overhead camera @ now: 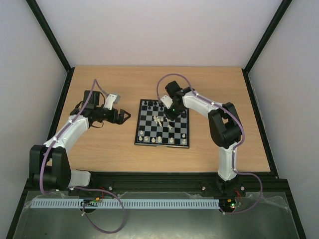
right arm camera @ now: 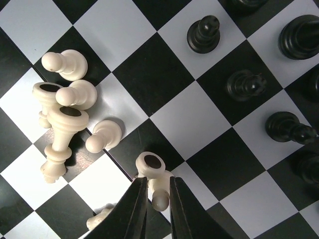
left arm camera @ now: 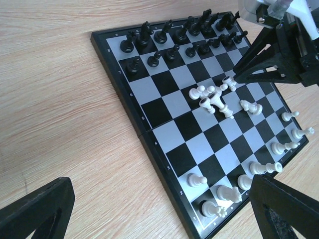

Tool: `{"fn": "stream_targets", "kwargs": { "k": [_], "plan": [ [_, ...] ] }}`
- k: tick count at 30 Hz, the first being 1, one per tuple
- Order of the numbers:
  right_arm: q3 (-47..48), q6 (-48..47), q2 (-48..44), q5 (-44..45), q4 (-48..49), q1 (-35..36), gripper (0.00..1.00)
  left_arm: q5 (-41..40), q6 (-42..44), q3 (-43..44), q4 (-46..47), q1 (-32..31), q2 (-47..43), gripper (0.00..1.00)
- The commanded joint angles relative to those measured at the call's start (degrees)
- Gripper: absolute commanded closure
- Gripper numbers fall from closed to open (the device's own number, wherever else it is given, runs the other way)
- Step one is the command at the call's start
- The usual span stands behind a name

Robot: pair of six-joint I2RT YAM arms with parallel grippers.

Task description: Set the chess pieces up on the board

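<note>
The board point(overhead camera: 136, 133) lies mid-table. Black chess pieces point(overhead camera: 153, 104) stand along its far side, and white ones point(overhead camera: 159, 140) stand along its near edge. A heap of toppled white pieces point(right arm camera: 65, 104) lies near the middle. My right gripper point(right arm camera: 158, 181) is down on the board point(right arm camera: 189, 114), shut on a white pawn point(right arm camera: 155, 172) that lies on its side, a finger on each flank. In the top view it point(overhead camera: 169, 112) hangs over the far half. My left gripper point(overhead camera: 124, 116) hovers open, left of the board, holding nothing.
In the left wrist view the board point(left arm camera: 164, 124) fills the right side, with bare wood to its left. The right arm's fingers point(left arm camera: 249, 62) reach down beside the toppled heap point(left arm camera: 214, 97). A black frame rail point(overhead camera: 149, 177) runs along the table's near edge.
</note>
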Motion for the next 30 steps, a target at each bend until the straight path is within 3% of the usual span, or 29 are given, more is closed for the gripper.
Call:
{"fn": "stream_targets", "kwargs": {
  "k": [1, 11, 17, 30],
  "plan": [
    [-0.86, 0.49, -0.03, 0.65, -2.26, -0.20, 0.87, 3.93, -0.43, -0.21, 1.08, 0.53, -0.44, 0.01],
    [-1.72, 0.32, -0.22, 1.79, -2.11, -0.28, 0.87, 3.68, -0.71, -0.51, 1.06, 0.53, -0.50, 0.01],
    [-1.97, -0.11, -1.36, 1.99, -2.36, -0.25, 0.92, 0.63, -2.76, -0.86, 1.40, 0.66, -0.18, 0.01],
    [-9.16, -4.25, -13.84, 0.24, -3.39, -0.25, 0.94, 6.47, -4.11, -0.96, 3.13, 1.41, 2.21, 0.04]
  ]
}}
